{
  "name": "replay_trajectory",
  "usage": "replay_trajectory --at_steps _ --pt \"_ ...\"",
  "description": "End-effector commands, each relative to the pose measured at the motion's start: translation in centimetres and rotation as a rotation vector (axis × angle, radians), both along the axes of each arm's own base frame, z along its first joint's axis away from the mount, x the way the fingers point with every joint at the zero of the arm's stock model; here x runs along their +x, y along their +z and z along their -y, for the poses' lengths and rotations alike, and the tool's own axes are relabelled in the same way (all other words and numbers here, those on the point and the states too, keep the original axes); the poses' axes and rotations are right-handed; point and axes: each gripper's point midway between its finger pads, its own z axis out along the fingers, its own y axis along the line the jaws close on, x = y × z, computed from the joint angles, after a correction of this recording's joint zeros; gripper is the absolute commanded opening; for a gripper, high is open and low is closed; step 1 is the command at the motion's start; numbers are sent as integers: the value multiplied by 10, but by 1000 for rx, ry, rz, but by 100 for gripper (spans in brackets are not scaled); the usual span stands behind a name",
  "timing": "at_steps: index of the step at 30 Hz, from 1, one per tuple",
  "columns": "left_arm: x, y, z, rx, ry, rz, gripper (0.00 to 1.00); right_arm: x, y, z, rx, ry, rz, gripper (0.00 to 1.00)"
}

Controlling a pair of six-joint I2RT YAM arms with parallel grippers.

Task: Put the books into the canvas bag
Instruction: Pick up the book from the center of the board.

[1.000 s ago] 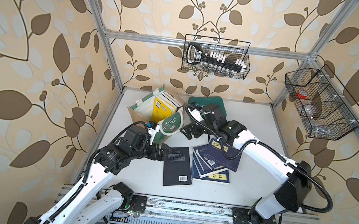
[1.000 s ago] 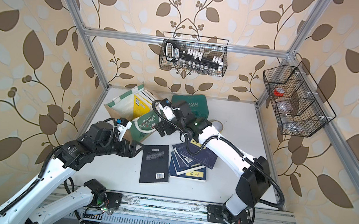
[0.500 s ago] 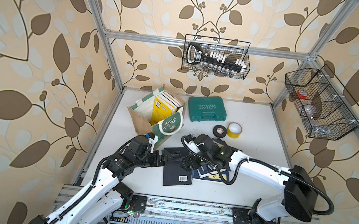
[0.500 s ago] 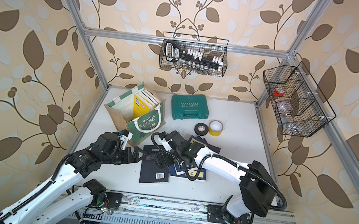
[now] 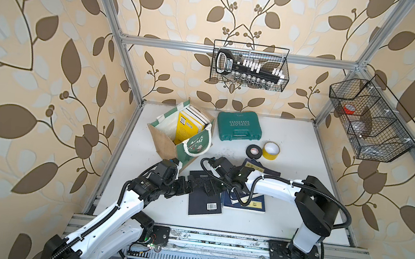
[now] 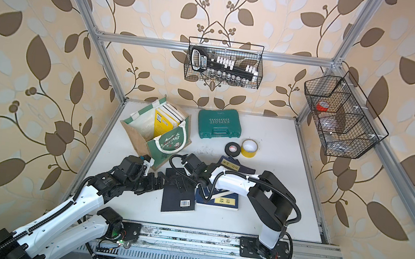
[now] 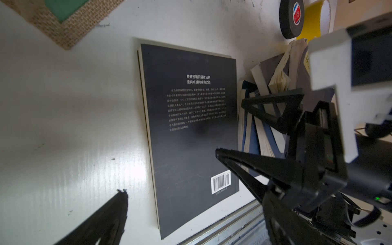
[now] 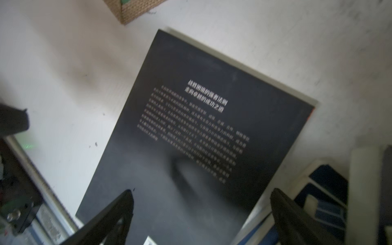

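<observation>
The canvas bag (image 5: 170, 144) (image 6: 144, 141) stands open at the back left with yellow books (image 5: 186, 127) upright inside. A black book (image 5: 204, 201) (image 6: 178, 198) (image 7: 191, 127) (image 8: 212, 70) lies flat in front of it. Beside it is a loose pile of navy books (image 5: 251, 205) (image 6: 227, 204) (image 7: 252, 135) (image 8: 326, 191). My left gripper (image 5: 190, 185) (image 7: 194, 195) is open at the black book's left edge. Facing it, my right gripper (image 5: 211, 189) (image 8: 201, 194) is open low over the same book. Neither holds anything.
A green tool case (image 5: 238, 125) lies at the back. Black tape (image 5: 254, 151) and yellow tape (image 5: 271, 150) sit in front of it. Wire baskets hang on the back wall (image 5: 249, 66) and the right wall (image 5: 369, 119). The metal rail (image 5: 215, 240) runs along the front edge.
My right gripper has swung from the back, beside the bag and the tool case, forward and down onto the black book. The left gripper came down at that book's left edge.
</observation>
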Motion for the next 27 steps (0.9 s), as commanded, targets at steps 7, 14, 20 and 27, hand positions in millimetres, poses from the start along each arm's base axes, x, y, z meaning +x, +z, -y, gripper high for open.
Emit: replay_trajectory --at_steps 7,14,20,27 --pt "8 -17 -6 50 29 -20 99 24 -24 11 -126 -108 32 98" --pt "14 -36 -5 75 45 -77 99 12 -38 -11 -59 -29 -45 98" --pt "22 -47 -2 72 65 -100 99 -6 -24 -31 103 80 -61 98" --pt "26 -66 2 51 80 -150 99 -28 -22 -39 202 157 -107 98"
